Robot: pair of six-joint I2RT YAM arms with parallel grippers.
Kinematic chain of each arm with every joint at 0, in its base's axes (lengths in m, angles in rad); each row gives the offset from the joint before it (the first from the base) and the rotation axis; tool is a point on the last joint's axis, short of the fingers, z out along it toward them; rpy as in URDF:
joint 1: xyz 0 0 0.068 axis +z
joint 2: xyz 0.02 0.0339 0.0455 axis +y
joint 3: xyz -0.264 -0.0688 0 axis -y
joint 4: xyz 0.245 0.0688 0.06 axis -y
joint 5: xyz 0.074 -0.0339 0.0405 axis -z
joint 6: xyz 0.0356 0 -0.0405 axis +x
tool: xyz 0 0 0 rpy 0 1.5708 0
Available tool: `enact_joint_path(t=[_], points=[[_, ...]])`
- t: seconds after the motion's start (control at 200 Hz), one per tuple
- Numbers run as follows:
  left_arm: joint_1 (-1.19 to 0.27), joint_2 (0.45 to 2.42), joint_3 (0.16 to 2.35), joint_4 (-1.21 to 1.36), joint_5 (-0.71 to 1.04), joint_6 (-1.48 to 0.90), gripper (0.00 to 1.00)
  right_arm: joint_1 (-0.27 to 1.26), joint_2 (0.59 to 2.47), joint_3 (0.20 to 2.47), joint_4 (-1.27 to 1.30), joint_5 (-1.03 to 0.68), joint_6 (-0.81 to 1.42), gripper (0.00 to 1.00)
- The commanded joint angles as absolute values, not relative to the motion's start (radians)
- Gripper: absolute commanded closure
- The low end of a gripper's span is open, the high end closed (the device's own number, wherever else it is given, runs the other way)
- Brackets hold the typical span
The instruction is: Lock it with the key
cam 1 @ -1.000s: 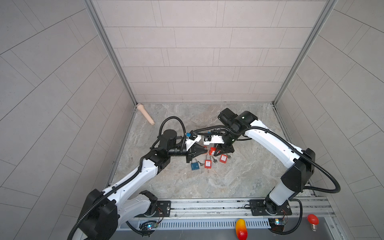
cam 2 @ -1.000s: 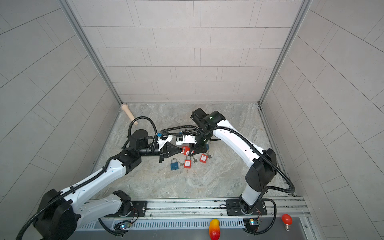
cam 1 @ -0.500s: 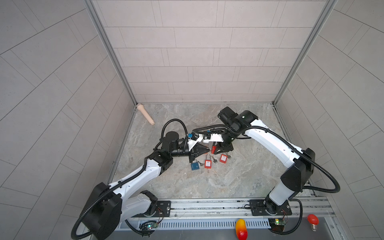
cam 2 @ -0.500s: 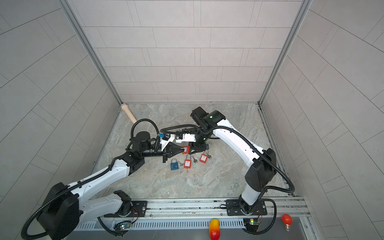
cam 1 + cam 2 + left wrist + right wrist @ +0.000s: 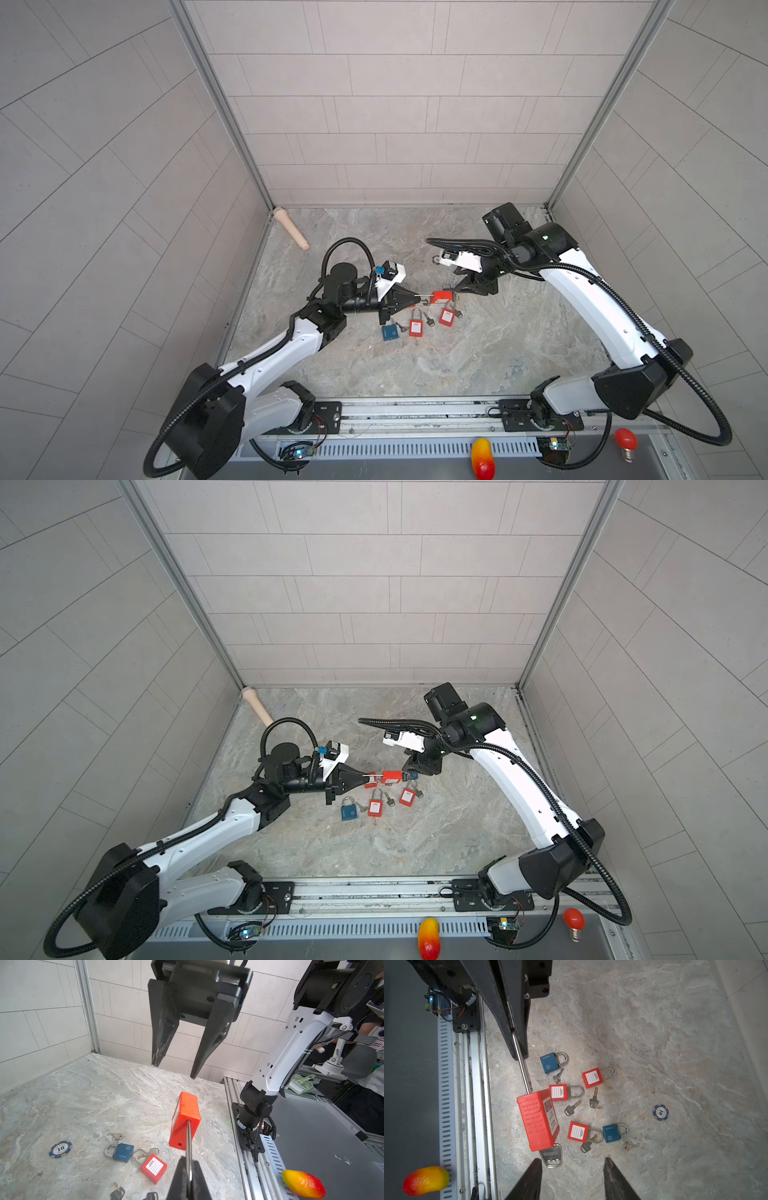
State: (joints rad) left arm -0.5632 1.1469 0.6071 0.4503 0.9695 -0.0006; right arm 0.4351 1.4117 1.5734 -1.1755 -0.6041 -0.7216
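My left gripper (image 5: 417,297) (image 5: 188,1164) is shut on the steel shackle (image 5: 188,1142) of a red padlock (image 5: 441,296) (image 5: 392,776) (image 5: 186,1120) and holds it level above the floor. A silver key (image 5: 552,1156) sticks out of the end of the padlock body (image 5: 537,1120) that faces away from the shackle. My right gripper (image 5: 461,289) (image 5: 173,1070) (image 5: 572,1159) is open just beyond the key head. Its fingers are apart from the key and hold nothing.
Several red and blue padlocks (image 5: 592,1077) with loose keys (image 5: 594,1098) lie on the marble floor (image 5: 457,365) under the held lock. A blue poker chip (image 5: 660,1112) lies farther off. A wooden peg (image 5: 291,228) lies in the back left corner. A toy mango (image 5: 482,457) lies by the front rail.
My right gripper has opened, let go of the key and drawn back a little from the padlock. The left gripper still holds the shackle, shifted slightly right.
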Motion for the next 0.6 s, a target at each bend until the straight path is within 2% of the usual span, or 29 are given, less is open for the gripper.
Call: enact_joint_path(t=[0.0, 0.15, 0.595], points=[[-0.565, 1.122, 0.638, 0.469, 1.000, 0.002, 1.00, 0.429, 1.424, 1.563, -1.148, -0.720, -0.741, 0.51], [-0.564, 1.106, 0.633, 0.511, 0.987, -0.025, 1.00, 0.429, 1.457, 1.593, -1.208, -0.668, -0.767, 0.51], [-0.565, 1.123, 0.655, 0.512, 1.009, -0.022, 1.00, 0.487, 1.491, 1.641, -1.306, -0.745, -0.802, 0.50]])
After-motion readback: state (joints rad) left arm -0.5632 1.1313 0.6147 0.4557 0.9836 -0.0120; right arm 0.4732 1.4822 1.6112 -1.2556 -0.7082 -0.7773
